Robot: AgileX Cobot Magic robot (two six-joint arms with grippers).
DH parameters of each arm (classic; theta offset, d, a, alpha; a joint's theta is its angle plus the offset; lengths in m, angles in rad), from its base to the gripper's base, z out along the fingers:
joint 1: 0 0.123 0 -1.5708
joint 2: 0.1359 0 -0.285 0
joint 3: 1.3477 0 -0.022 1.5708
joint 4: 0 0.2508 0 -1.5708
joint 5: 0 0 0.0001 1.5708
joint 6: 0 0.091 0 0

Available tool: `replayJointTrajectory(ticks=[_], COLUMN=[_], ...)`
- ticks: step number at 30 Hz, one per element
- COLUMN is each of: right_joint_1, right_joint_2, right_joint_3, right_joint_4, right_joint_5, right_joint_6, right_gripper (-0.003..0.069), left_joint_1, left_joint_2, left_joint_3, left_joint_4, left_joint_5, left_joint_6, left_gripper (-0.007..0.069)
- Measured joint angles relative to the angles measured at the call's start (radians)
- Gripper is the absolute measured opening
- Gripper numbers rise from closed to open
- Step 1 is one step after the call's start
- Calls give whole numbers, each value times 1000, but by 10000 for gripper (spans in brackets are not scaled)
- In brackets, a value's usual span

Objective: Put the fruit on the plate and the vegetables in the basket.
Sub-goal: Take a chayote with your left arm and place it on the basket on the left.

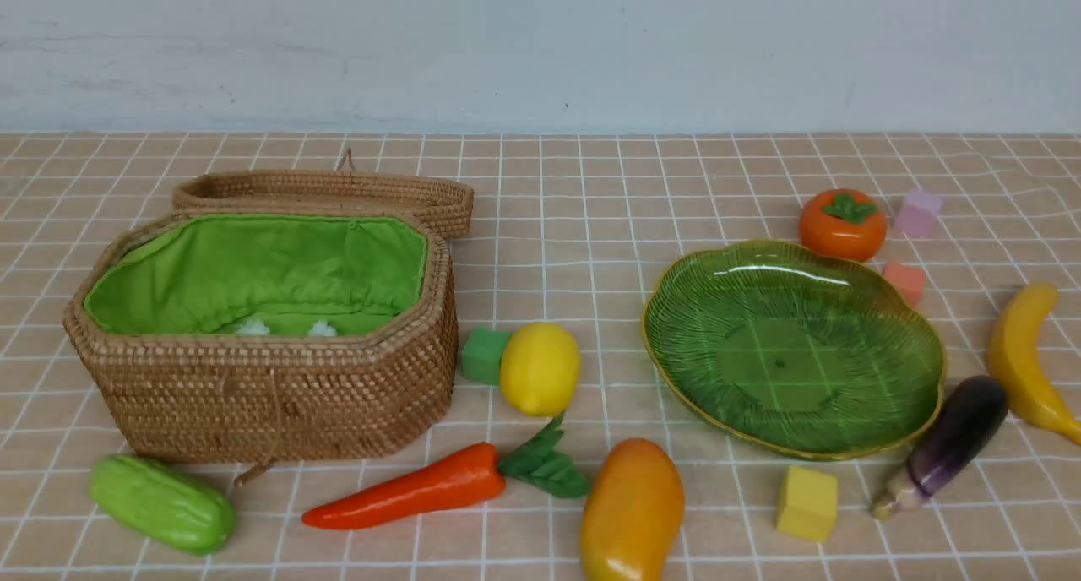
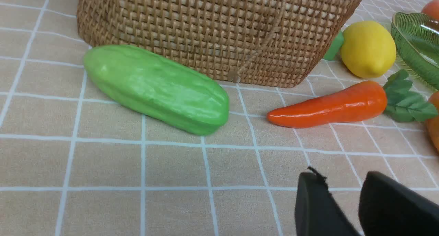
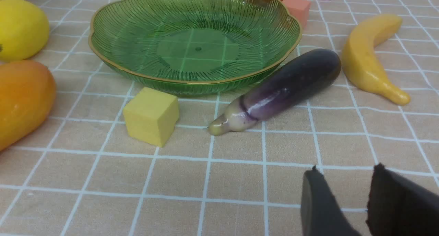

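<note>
We found the left gripper (image 2: 343,176) with its two dark fingers slightly parted, gripping nothing; the right gripper (image 3: 346,170) showed the same narrow, empty gap.

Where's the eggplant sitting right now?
In the front view the eggplant lies on the robot's right side, beside the near-right rim of the plate, between it and the banana; the yellow cube is to its left.

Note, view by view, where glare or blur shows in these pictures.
Front view: even, soft light, faint shadows, a white glare streak on the plate. Left wrist view: sharp, sheen on the carrot. Right wrist view: glare on the eggplant and plate rim.
</note>
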Motion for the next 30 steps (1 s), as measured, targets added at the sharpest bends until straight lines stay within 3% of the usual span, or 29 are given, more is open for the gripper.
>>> replayJointTrajectory(ticks=[10, 14, 19, 21, 23, 24, 26, 30], right_joint_1=[0, 0, 0, 0, 0, 0, 0, 0], right_joint_2=[0, 0, 0, 0, 0, 0, 0, 0], right_joint_3=[0, 0, 0, 0, 0, 0, 0, 0], right_joint_4=[0, 0, 0, 0, 0, 0, 0, 0], right_joint_5=[0, 0, 0, 0, 0, 0, 0, 0], right_joint_6=[0, 0, 0, 0, 0, 0, 0, 0], right_gripper=[245, 245, 245, 245, 245, 245, 245, 245], left_joint_1=[0, 0, 0, 0, 0, 0, 0, 0], left_joint_2=[0, 0, 0, 0, 10, 10, 70, 197], left_joint_3=[0, 0, -2, -13, -97, -106, -205, -324], left_joint_4=[16, -63, -247, -264, -274, -274, -261, -252], left_joint_5=[-50, -211, -374, -349, -189, -189, -20, 120], left_joint_6=[-4, -104, -294, -314, -314, -312, -251, -128], left_gripper=[209, 214, 200, 175, 75, 75, -12, -13])
